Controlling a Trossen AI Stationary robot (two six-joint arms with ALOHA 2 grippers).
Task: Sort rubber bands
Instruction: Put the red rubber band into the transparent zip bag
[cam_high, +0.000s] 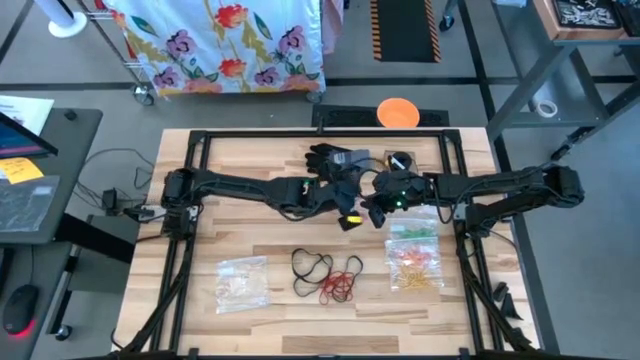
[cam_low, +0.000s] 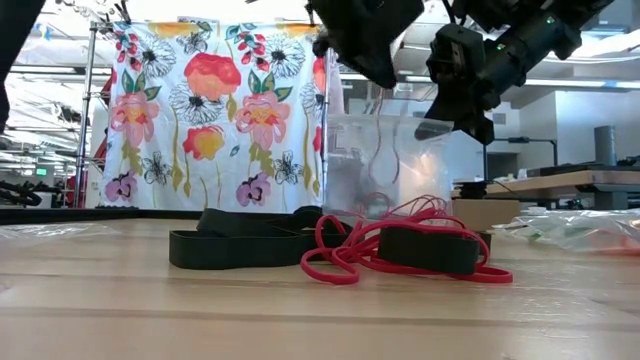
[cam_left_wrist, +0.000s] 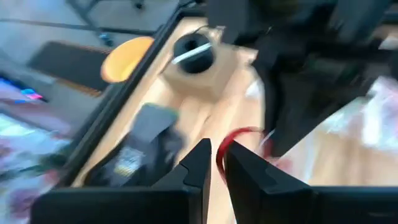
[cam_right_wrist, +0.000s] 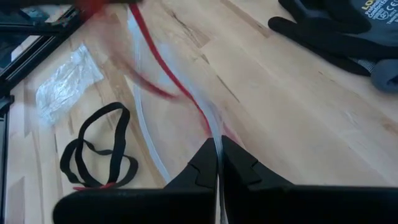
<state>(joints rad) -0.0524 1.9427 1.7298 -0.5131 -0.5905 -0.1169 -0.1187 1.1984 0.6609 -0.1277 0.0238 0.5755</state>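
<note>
A lab or workshop: concrete floor (cam_high: 90, 75), metal-framed workbench (cam_high: 575, 25), desk with cables (cam_high: 60, 150), hazard-striped mat (cam_high: 405, 25).

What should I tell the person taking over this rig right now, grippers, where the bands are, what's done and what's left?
Right gripper: shut on the clear bag, held up above mid-table.
Left gripper: beside the bag, fingers nearly closed with a narrow gap; a red band sits just past its tips, and a grip cannot be confirmed.
Done: filled bags lie on the right side, another bag on the left.
Left: black bands and red bands lie loose near the front centre.
The black glove lies at the back.
</note>
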